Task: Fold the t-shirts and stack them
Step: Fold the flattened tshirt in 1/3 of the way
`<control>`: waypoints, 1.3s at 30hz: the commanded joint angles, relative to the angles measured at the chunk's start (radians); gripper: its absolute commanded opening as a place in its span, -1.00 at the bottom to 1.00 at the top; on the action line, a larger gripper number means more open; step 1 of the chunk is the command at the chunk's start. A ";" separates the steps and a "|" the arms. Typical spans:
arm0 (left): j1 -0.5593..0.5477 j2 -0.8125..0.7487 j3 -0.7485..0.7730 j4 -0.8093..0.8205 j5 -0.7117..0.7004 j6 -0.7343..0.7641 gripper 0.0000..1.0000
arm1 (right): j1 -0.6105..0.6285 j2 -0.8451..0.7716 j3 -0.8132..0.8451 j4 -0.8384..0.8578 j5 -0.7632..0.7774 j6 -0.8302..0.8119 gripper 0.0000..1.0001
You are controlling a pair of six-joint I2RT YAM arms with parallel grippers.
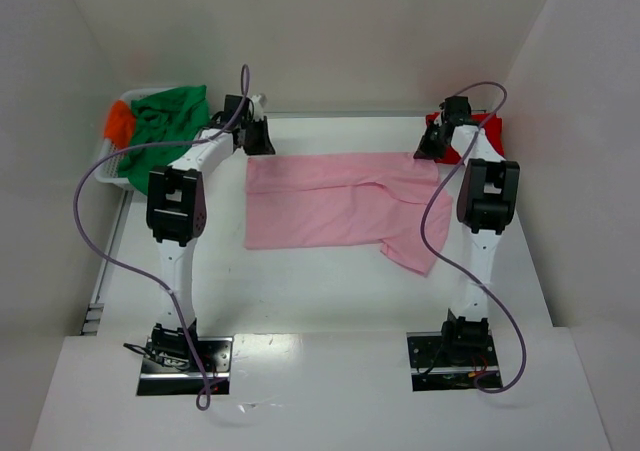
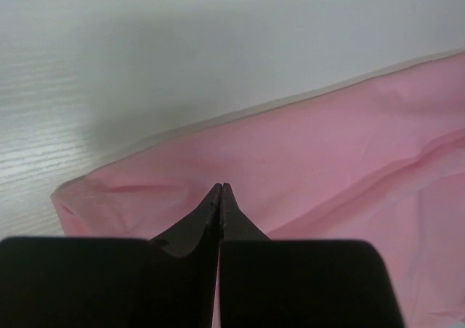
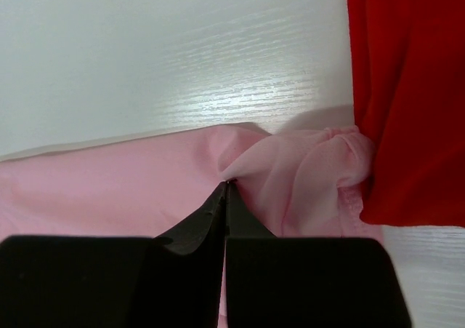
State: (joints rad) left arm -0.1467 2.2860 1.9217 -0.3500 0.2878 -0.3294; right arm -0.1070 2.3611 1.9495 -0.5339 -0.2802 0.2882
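Observation:
The light pink t-shirt lies spread across the middle of the table, one sleeve hanging toward the near right. My left gripper is at its far left corner. In the left wrist view its jaws are shut, tips in the pink cloth, whose far edge is slightly raised. My right gripper is at the far right corner. Its jaws are shut on a bunched fold of pink cloth. The red t-shirt lies just right of it, touching the pink bunch. The green t-shirt and orange t-shirt lie at the far left.
A white basket at the far left corner holds the green and orange shirts. White walls close the table at the back, left and right. Purple cables loop from both arms.

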 commanded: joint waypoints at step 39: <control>0.124 0.285 0.418 -0.369 -0.477 -0.102 -1.00 | 0.150 0.078 0.204 -0.100 0.291 -0.015 -0.76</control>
State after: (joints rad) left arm -0.0303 2.5408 2.2967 -0.6914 -0.1726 -0.4477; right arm 0.0368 2.4599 2.1151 -0.6304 -0.0792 0.2874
